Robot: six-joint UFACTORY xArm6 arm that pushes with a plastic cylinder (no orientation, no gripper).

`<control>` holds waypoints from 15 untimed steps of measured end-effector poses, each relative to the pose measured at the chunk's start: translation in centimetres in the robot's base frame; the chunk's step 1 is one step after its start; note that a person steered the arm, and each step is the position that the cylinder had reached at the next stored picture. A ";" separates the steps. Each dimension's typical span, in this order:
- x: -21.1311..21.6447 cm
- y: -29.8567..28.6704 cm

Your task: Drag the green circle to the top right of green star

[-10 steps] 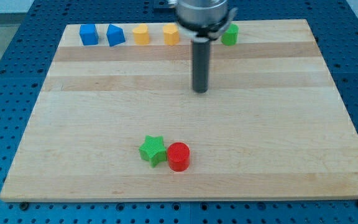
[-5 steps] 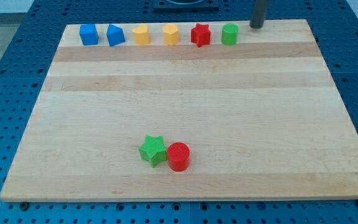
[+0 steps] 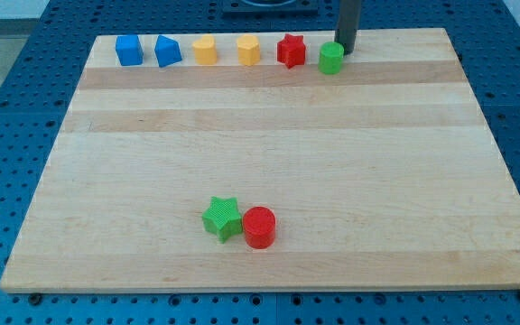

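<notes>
Along the view's top edge of the wooden board (image 3: 477, 135), my tip (image 3: 346, 53) is standing just behind and to the right of the green circle (image 3: 330, 59), touching it or very nearly so; contact cannot be confirmed. The rod is bare, with no jaws, and is holding nothing.

The green circle is sitting at the right end of a row: blue cube (image 3: 129, 50), blue wedge-like block (image 3: 167, 51), two yellow blocks (image 3: 205, 50) (image 3: 248, 50), shapes unclear, then red star (image 3: 291, 50) just left of the circle.

The green star (image 3: 221, 218) is lying well apart, near the view's bottom, centre-left. A red cylinder (image 3: 260, 227) is touching its right side.
</notes>
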State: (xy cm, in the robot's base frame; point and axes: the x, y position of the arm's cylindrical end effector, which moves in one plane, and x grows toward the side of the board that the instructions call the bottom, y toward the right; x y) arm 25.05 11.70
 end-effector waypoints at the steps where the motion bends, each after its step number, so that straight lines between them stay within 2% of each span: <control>1: 1.5 -1.1; 3: 1.0 -5.8; 4: 2.4 -7.3; 9: 13.9 -10.0; 11: 15.0 -8.6; 13: 15.1 -4.5; 15: 17.7 -0.9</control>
State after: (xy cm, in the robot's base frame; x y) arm 42.74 10.77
